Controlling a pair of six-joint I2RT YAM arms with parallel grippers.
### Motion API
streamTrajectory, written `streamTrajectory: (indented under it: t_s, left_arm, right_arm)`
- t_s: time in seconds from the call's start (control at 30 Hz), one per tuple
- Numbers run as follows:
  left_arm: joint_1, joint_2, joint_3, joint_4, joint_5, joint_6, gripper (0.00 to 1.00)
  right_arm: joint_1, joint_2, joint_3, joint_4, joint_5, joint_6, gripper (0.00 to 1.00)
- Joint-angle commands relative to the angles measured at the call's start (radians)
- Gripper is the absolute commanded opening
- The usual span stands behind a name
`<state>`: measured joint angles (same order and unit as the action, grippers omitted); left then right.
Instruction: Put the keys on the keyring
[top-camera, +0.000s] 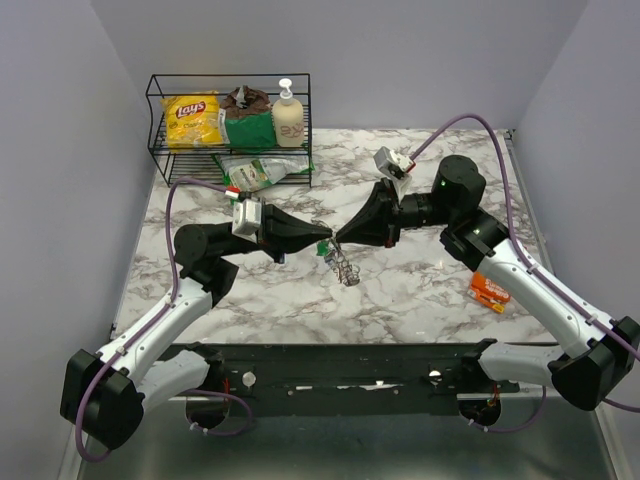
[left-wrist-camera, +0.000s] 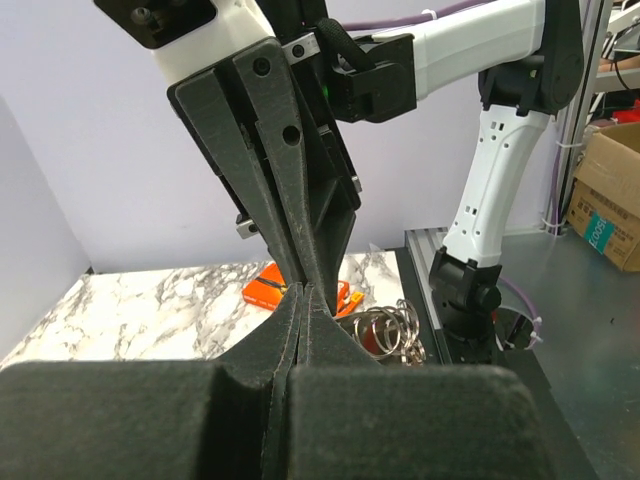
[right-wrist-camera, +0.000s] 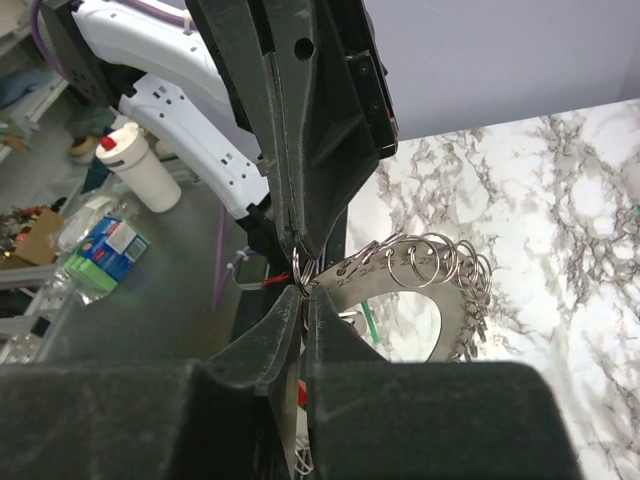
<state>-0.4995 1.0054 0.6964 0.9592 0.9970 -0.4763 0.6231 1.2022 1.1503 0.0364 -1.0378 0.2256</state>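
Note:
The keyring (right-wrist-camera: 440, 290) is a curved metal plate with numbered holes and several split rings. It hangs between my two grippers above the table's middle (top-camera: 342, 266). My right gripper (right-wrist-camera: 305, 292) (top-camera: 341, 240) is shut on one end of the plate. My left gripper (left-wrist-camera: 303, 290) (top-camera: 325, 243) meets it tip to tip and is shut on a small split ring (right-wrist-camera: 303, 268) at that same end. A green key head (top-camera: 323, 248) shows by the left fingertips, and a green sliver (right-wrist-camera: 369, 324) behind the plate. A red bit (left-wrist-camera: 386, 340) sits behind the rings (left-wrist-camera: 395, 325).
An orange packet (top-camera: 490, 292) lies on the marble table (top-camera: 420, 300) at the right and also shows in the left wrist view (left-wrist-camera: 268, 292). A black wire rack (top-camera: 230, 125) with a chip bag, a soap bottle and packets stands at the back left.

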Motion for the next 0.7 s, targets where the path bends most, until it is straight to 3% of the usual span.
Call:
streamTrajectory:
  t_s: [0.0,0.1,0.37,0.47,0.5,0.67]
  left_arm:
    - [-0.004,-0.008,0.037,0.038,0.005,-0.008,0.0]
    - [-0.004,-0.01,0.037,0.026,0.017,-0.008,0.0]
    - [-0.005,-0.013,0.06,-0.072,0.069,0.024,0.0]
    - [-0.005,-0.031,0.083,-0.196,0.078,0.114,0.0]
    - [-0.005,-0.039,0.094,-0.303,0.08,0.146,0.02]
    - [-0.005,-0.068,0.187,-0.614,0.084,0.355,0.2]
  right_arm:
    - [0.009,0.008,0.029,0.019,0.001,0.004,0.06]
    - [0.009,0.008,0.029,0.017,0.005,0.001,0.01]
    - [0.009,-0.003,0.026,0.007,0.027,-0.017,0.01]
    - [0.009,-0.004,0.028,0.0,0.033,-0.022,0.01]
    - [0.009,-0.004,0.028,-0.004,0.036,-0.026,0.01]
    - [0.009,-0.007,0.031,-0.018,0.039,-0.042,0.01]
